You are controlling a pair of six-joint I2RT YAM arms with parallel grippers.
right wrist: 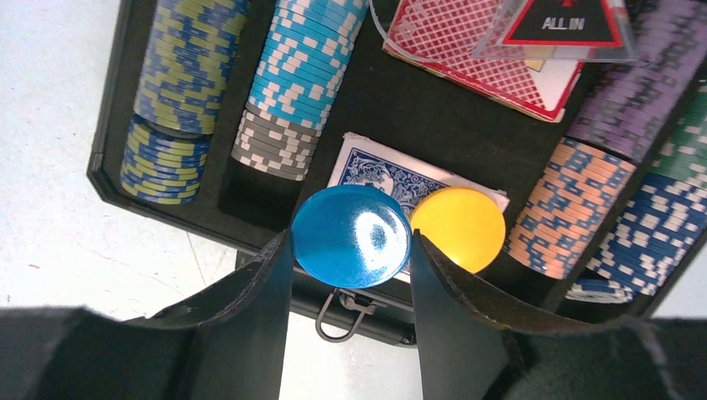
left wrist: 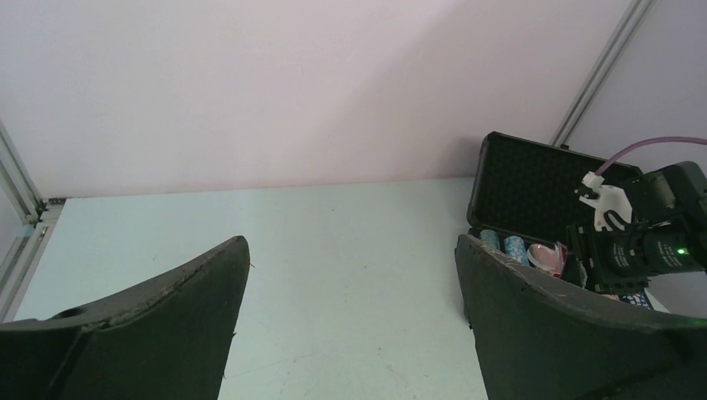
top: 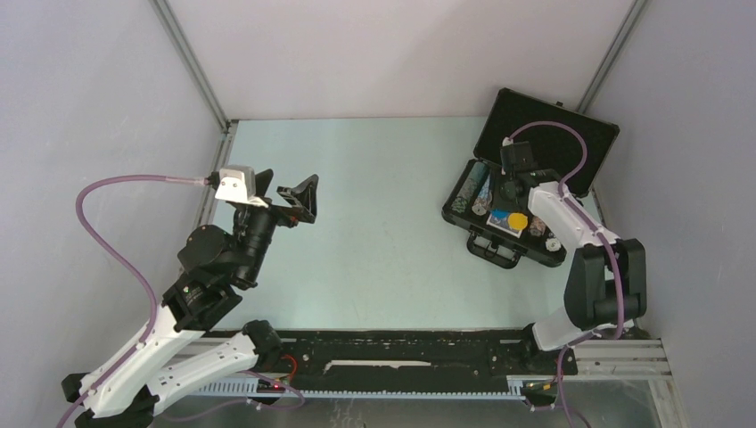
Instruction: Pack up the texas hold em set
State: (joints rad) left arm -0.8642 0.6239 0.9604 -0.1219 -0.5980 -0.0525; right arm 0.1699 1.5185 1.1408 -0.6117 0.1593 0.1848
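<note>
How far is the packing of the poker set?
Done: chip rows, red deck, blue deck and yellow disc lie in the case. In hand: the right hand grips the blue disc. Left, likely: release it, shut the lid; the left hand is open.

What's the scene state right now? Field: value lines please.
case: open, lid up, far right of table
left gripper: jaws wide open, empty, above the table, away from case
right gripper: jaws closed on blue disc, above the case
yellow disc: lying on blue deck
red deck: in case, ALL IN triangle lying over it
chip rows: seated in their slots
</note>
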